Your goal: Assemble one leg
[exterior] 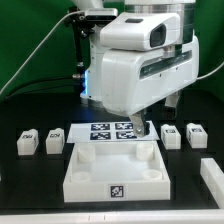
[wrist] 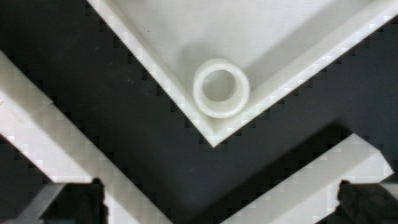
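Nearest, a white tray (exterior: 90, 190) is seen, with a round socket (wrist: 221, 88) sunk in one corner. Above that corner the gripper (wrist: 214, 205) is held spread wide, with nothing gripped. Further back, legs (exterior: 55, 138) lie on the table (exterior: 30, 190) outside the tray, paired either side of the marker board (exterior: 108, 132).

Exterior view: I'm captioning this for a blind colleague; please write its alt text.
A white robot arm hangs over the front right corner of a white square tray on a black table. A marker board lies behind the tray, with two small white legs at the exterior view's left and two at its right.
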Available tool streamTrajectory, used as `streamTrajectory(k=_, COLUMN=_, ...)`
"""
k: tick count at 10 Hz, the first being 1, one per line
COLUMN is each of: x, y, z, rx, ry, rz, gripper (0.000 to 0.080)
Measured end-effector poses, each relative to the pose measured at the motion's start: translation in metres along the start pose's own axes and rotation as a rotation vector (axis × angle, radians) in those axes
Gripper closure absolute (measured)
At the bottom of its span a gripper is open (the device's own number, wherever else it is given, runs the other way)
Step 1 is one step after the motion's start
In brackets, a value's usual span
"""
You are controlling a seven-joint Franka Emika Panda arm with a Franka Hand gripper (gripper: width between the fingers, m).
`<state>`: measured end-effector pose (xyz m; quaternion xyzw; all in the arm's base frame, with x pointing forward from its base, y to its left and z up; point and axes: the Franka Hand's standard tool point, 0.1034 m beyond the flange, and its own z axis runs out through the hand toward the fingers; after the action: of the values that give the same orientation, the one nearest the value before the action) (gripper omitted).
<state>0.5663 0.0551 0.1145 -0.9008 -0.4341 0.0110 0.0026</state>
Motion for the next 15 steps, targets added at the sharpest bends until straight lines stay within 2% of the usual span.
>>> streamTrajectory(k=8, x=0.000, y=0.000, z=0.000, rx=0.000, ry=0.000, rz=-0.037, gripper=0.0150)
streamTrajectory(k=9, x=-0.010, y=-0.010, z=0.005, rx=0.003, ry=-0.006, rz=-0.064, gripper=0.0150)
streamTrajectory(k=11, x=-0.052, y=-0.037, z=0.019, rx=0.002, ry=-0.017, rz=-0.387, gripper=0.0150)
streamTrajectory(k=13, x=-0.100, y=-0.061, z=0.041, rx=0.033, ry=-0.025, rz=-0.607, gripper=0.0150)
streamTrajectory(k=14, x=-0.116, y=-0.068, z=0.052, rx=0.034, ry=-0.017, rz=-0.699, gripper=0.0150)
streamTrajectory(k=15, x=-0.130, y=-0.078, z=0.066, rx=0.046, ry=-0.011, rz=-0.760, gripper=0.0150)
